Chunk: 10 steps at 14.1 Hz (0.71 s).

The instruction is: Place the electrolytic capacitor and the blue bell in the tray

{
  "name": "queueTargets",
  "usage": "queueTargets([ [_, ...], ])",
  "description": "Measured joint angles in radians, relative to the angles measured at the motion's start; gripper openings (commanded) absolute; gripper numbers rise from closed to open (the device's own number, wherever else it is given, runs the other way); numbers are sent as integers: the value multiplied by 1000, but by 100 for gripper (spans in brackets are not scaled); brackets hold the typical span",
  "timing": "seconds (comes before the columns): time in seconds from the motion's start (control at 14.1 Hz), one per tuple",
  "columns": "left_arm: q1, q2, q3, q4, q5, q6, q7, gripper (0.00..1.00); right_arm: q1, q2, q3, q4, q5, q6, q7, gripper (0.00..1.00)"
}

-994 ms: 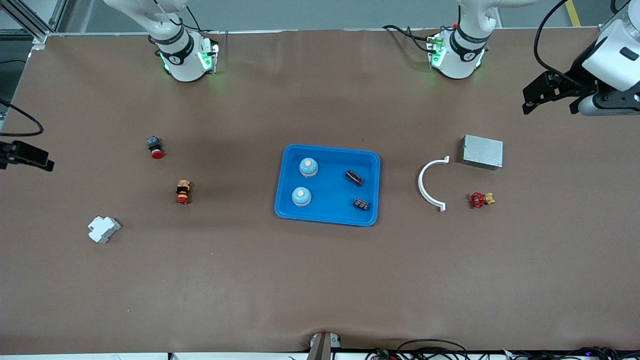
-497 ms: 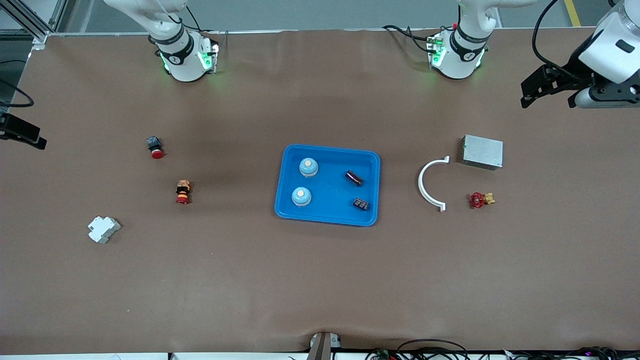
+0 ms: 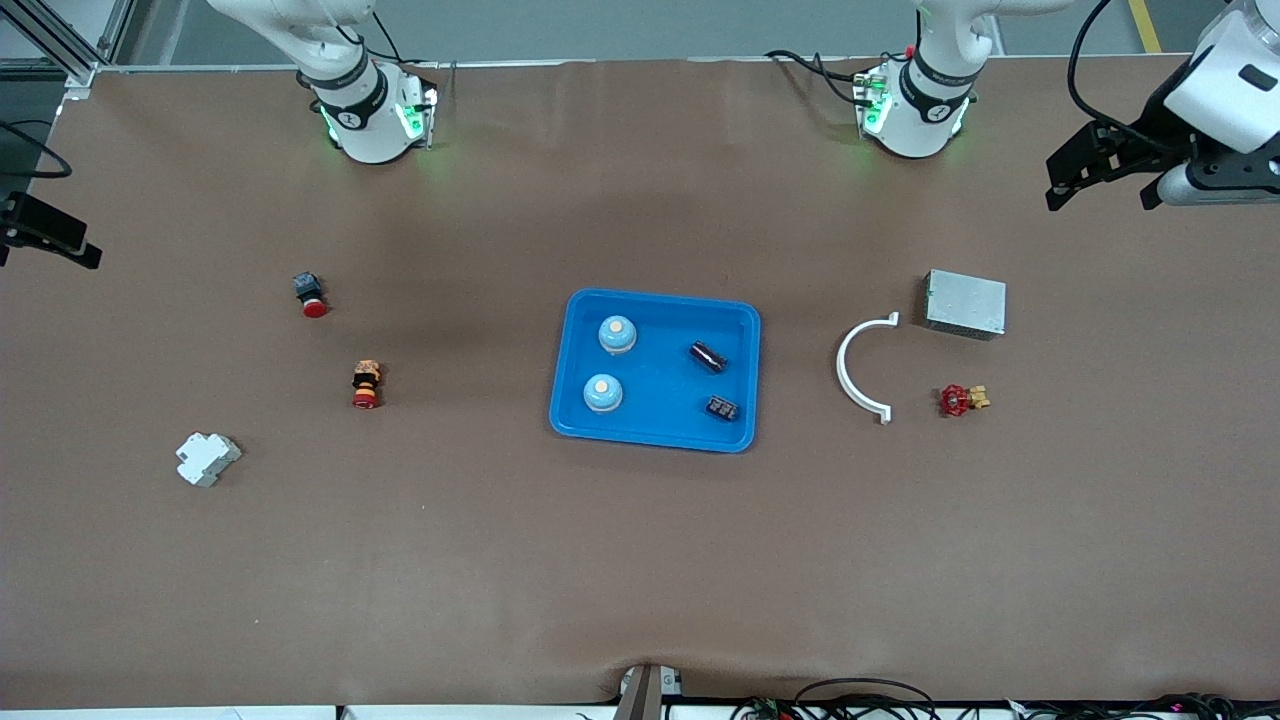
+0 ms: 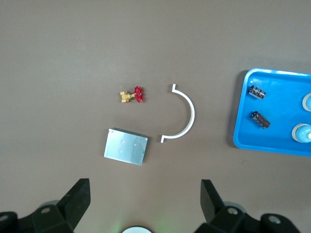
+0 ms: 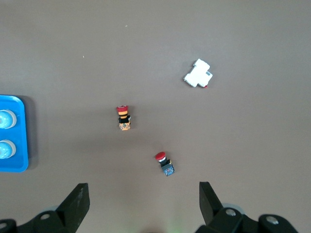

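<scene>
Centre frame: blue tray (image 3: 655,440) already holding two blue bells (image 3: 617,334) and two capacitors (image 3: 709,355). Upper right edge: left gripper (image 3: 1105,180), jaws wide, empty. Upper left edge: right gripper (image 3: 45,236), wide, empty. Both well apart from tray; nothing left to fetch, apparently.

I can't read any text, label or number here; the round marks on both arm bases are too small.

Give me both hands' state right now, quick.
Left hand: open, holding nothing, up over the table's left-arm end near the grey metal box.
Right hand: open, holding nothing, up at the table's right-arm end.
</scene>
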Motion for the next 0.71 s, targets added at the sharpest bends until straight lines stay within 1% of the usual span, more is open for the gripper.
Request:
queueTargets([
  [0.28,12,0,5,-6,9,41,34,100,-1,-16,-9,0,6,-31,0,100],
  [0.43,23,0,8,-9,10,44,66,100,-1,-21,-9,0,6,-49,0,100],
  [0.71,26,0,8,-9,10,44,69,100,-1,-23,-10,0,7,-67,0,100],
])
